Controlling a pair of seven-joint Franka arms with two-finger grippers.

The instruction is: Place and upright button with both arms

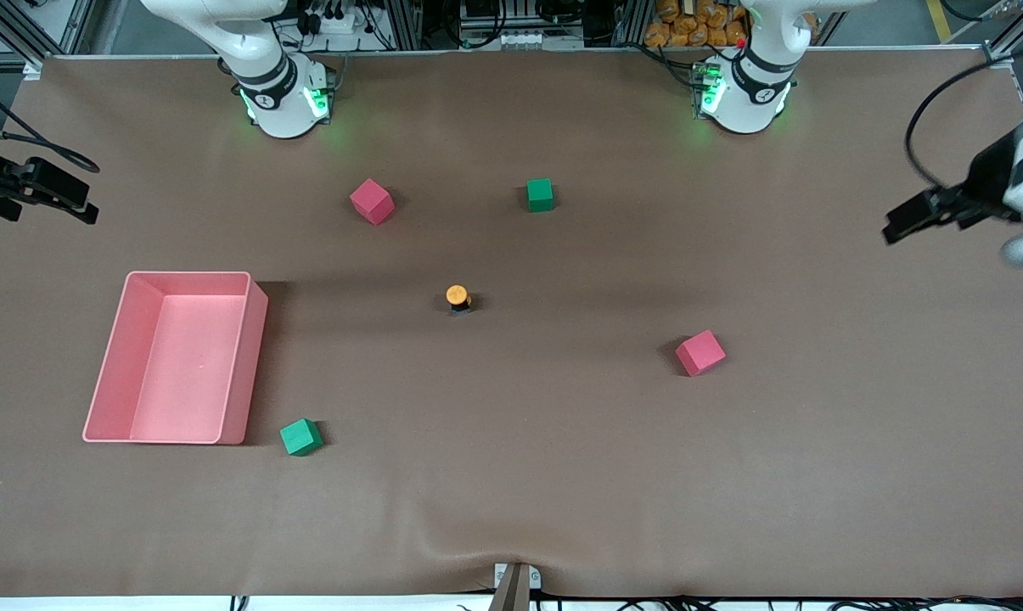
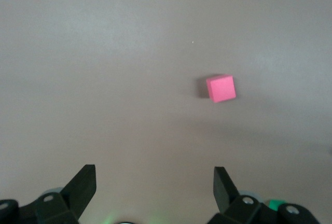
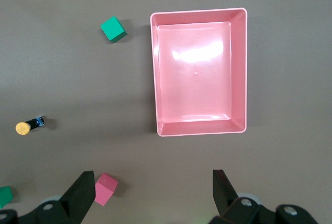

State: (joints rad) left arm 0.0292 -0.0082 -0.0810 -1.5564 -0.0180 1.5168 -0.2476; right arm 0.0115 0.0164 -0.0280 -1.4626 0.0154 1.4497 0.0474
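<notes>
The button point(image 1: 458, 299) stands near the table's middle with its orange cap up and its dark body below. It also shows in the right wrist view point(image 3: 28, 126), with a bluish end. My left gripper point(image 2: 154, 172) is open and empty, high over the table toward the left arm's end, with a pink cube point(image 2: 221, 88) below it. Its hand shows in the front view point(image 1: 927, 212). My right gripper point(image 3: 152, 175) is open and empty, high over the right arm's end, above the pink bin point(image 3: 237, 73). Both are far from the button.
The pink bin point(image 1: 252, 356) lies toward the right arm's end. A green cube point(image 1: 300, 437) sits beside its near corner. A pink cube point(image 1: 372, 201) and a green cube point(image 1: 540, 194) lie near the bases. Another pink cube point(image 1: 699, 352) lies toward the left arm's end.
</notes>
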